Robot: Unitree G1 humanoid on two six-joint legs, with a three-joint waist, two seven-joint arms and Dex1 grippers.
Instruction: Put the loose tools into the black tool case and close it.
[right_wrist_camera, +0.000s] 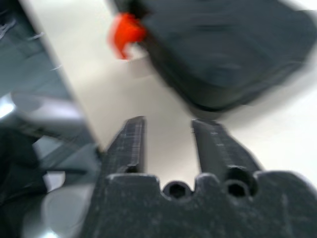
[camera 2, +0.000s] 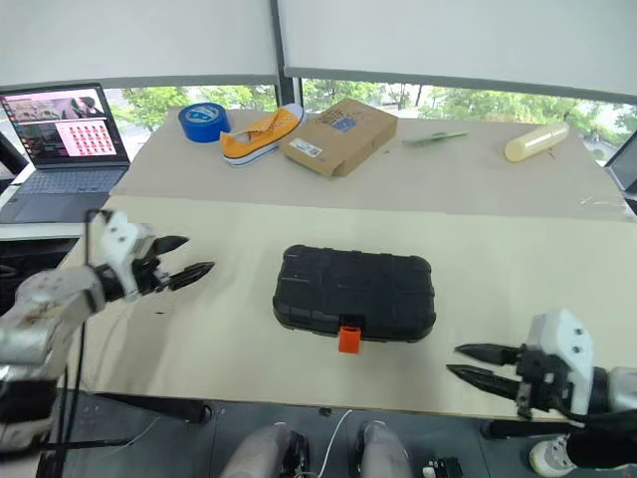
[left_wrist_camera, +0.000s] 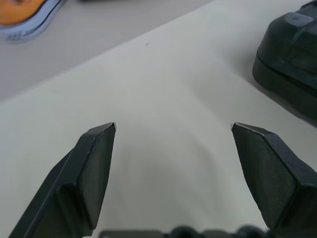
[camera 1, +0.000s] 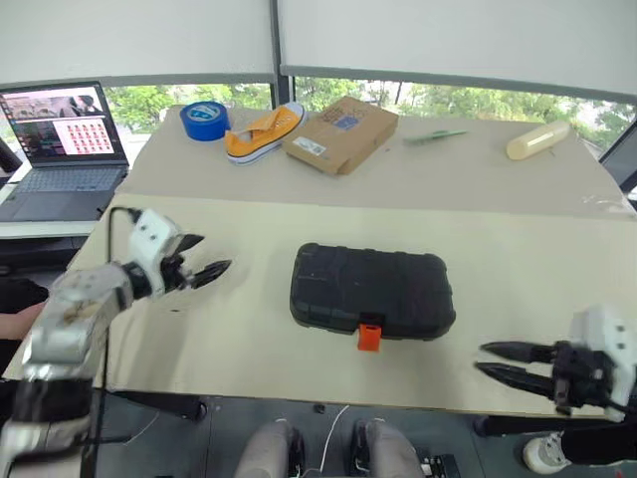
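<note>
I see the beige table [camera 1: 249, 339] with the black tool case [camera 1: 372, 289] lying shut at its middle, orange latch [camera 1: 369, 336] toward me. My left gripper [camera 1: 211, 261] hovers beside it, jaws wide, empty. My right gripper [camera 1: 484, 359] hangs at the near edge, jaws narrow, empty.

L hand [camera 1: 212, 257] wide open; R hand [camera 1: 483, 359] narrow gap, seemingly empty.

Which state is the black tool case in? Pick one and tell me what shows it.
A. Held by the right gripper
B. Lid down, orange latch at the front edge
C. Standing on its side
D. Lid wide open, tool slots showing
B: the black tool case lies flat on the table with its lid down and its orange latch at the near edge, untouched by either gripper.
</note>
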